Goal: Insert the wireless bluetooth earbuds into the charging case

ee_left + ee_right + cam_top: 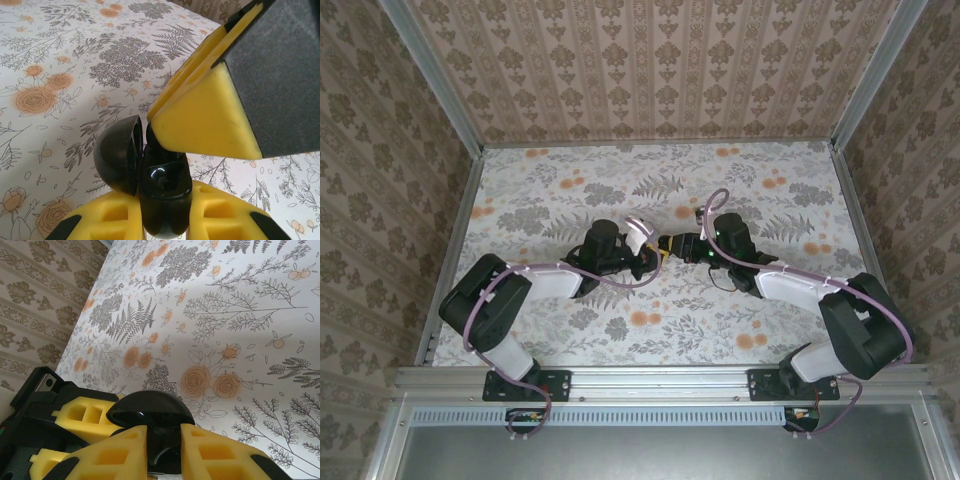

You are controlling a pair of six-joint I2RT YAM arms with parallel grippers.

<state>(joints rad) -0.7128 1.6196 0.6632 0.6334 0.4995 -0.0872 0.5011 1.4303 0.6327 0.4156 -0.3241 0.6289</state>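
Tightly clamped in the left gripper (165,210), at the middle of the table (620,330): glossy black charging case (162,180), domed lid (117,160) swung open. Gripped too by the right gripper (162,440), closed on it from the opposite side

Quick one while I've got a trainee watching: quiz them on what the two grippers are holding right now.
1. True or false: the left gripper is open and holds nothing.
2. The domed lid of the glossy black rounded plastic shell is: A) swung open to one side; B) closed flat; C) lying apart on the table.
3. Fill in: in the right wrist view, the right gripper has its yellow foam fingers on ____ sides of the black shell.

Key: 1 false, it is shut on the shell. 2 A. 3 both.
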